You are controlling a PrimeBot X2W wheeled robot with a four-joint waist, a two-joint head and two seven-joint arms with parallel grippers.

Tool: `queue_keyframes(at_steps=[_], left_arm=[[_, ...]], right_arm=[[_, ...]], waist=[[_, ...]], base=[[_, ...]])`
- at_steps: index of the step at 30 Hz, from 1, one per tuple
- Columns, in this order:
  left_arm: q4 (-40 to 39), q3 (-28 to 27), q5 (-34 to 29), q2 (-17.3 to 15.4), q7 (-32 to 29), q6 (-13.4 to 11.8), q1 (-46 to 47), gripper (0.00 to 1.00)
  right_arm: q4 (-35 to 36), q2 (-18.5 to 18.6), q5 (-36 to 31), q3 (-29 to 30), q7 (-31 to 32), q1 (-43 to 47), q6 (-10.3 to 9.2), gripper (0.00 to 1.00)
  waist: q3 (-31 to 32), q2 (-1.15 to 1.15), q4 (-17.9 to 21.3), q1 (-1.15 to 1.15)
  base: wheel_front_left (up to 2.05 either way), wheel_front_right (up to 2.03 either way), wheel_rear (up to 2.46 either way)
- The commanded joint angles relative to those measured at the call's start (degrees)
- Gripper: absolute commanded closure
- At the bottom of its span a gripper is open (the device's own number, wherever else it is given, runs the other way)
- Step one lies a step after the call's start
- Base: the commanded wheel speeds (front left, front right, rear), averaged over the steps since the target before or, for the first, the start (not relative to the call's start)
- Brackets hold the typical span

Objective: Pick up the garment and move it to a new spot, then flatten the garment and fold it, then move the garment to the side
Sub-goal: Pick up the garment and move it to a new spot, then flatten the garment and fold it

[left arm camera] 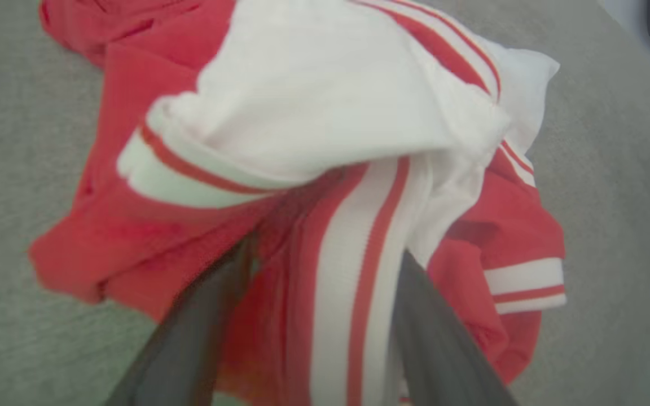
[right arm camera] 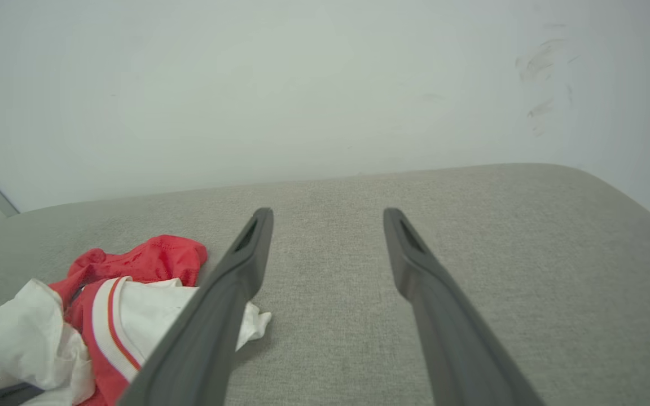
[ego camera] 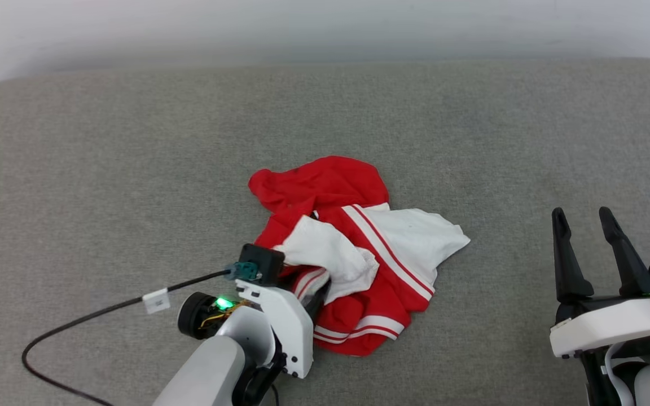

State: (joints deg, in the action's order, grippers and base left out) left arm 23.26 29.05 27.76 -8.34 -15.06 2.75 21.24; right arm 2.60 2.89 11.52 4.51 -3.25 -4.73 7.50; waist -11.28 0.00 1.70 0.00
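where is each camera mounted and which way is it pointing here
Head view: on the head, looking down at the crumpled red-and-white jersey shirt on the grey fabric cushion; left gripper and right gripper show.
Left wrist view: left wrist, close over the shirt; its dark fingers straddle striped trim.
Right wrist view: right wrist, facing across the cushion to the white wall; its open fingers show.
Shared: all three see the shirt.

Soft, thin red and white cloth garment [ego camera: 359, 248], crumpled, rough grey woven cloth over the counter [ego camera: 133, 141], right gripper [ego camera: 582, 214] of dull dark plastic, smooth shiny white plastic arm shell [ego camera: 285, 321], plain matt wall [ego camera: 325, 28]
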Motion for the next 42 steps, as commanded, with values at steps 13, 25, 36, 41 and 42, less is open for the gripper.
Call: queue_keyframes(at_steps=[13, 25, 36, 41, 42], left_arm=[[-12.9, -3.9, -4.4, -3.7, 15.5, -7.8, -9.7, 0.00], [-19.6, -8.9, -6.3, -7.2, 24.6, -12.3, -14.3, 0.00], [-20.6, -8.8, -6.2, -9.3, 22.8, -12.9, -16.0, 0.00], [-20.5, -8.6, -6.0, -9.6, 22.1, -12.8, -15.1, 0.00], [-20.5, -8.5, -5.5, -9.4, 21.7, -12.3, -14.7, 0.00]], right_arm=[[0.3, 0.0, -2.5, 0.2, 2.0, 4.2, -0.02, 0.00], [3.3, 0.0, -3.7, 0.5, 4.9, 9.1, -0.02, 0.00], [4.4, 0.0, -3.6, 0.0, 5.9, 10.8, -0.02, 0.00], [4.8, 0.0, -3.7, 0.1, 6.0, 10.6, -0.02, 0.00], [4.8, 0.0, -3.7, 0.2, 6.0, 10.4, -0.02, 0.00]], waist=[[8.7, 0.00, -3.2, 0.00], [12.5, 0.00, -2.7, 0.00], [12.8, 0.00, -1.8, 0.00], [12.5, 0.00, -1.9, 0.00], [12.5, 0.00, -1.9, 0.00]], base=[[0.00, 0.00, 0.00], [0.00, 0.00, 0.00], [0.00, 0.00, 0.00], [0.00, 0.00, 0.00], [0.00, 0.00, 0.00]])
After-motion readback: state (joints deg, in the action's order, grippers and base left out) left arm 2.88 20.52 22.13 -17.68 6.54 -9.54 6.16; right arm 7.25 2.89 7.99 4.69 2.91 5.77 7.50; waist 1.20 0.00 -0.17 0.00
